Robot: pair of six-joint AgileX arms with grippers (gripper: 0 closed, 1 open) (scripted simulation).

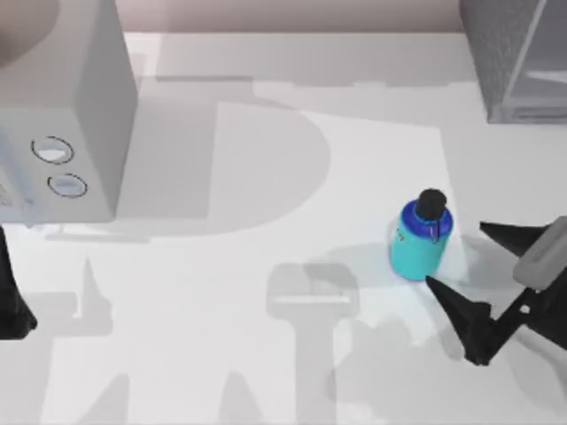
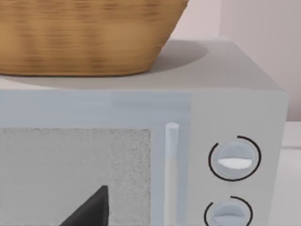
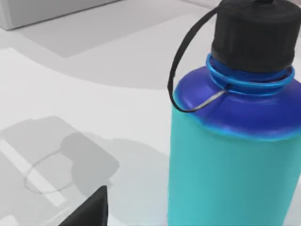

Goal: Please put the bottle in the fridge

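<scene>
Top view: right hand (image 1: 467, 258) wide open beside bottle (image 1: 420, 241), apart.

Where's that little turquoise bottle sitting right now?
In the top view the bottle stands upright on the table's right half, just left of the right pincer, whose open fingers are beside it without touching, well below the fridge in the far right corner.

White bench (image 1: 266, 372), smooth, matte, crossed by soft grey shadows. Pale pinkish wall (image 1: 292, 13) along bench's far edge. Light grey box (image 1: 80, 106) with two round dials (image 1: 58, 166) at far left corner; left wrist view shows its speckled door panel (image 2: 75, 174), a vertical handle (image 2: 171, 174), and a woven wicker basket (image 2: 89, 35) on top of it. Light from above, diffuse; shadows fall across the bench's middle and near edge.
</scene>
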